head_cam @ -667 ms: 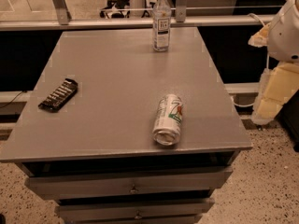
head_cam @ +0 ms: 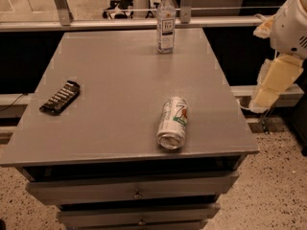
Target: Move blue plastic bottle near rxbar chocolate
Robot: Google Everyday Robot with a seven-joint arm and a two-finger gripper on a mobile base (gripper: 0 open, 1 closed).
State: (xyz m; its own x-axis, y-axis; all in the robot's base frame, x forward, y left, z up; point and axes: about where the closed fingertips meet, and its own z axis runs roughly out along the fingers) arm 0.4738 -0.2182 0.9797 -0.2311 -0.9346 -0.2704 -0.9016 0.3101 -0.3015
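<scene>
End effector (head_cam: 271, 84) right of table (head_cam: 120, 75), partly cropped, state unclear; blue plastic bottle (head_cam: 166, 27) upright.

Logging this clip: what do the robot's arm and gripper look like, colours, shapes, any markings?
The arm is a rounded white shell with a patch of dark vent slits. The gripper, at the view's right edge beside the grey drawer table, is a blocky pale-yellow piece tapering downward. No printed markings show.

Glossy clear-plastic bottle (head_cam: 166, 23), shiny-wrapped bar (head_cam: 60, 97), matt table (head_cam: 120, 75) (perhaps painted metal), smooth plastic pincer (head_cam: 267, 91) off its right edge.
</scene>
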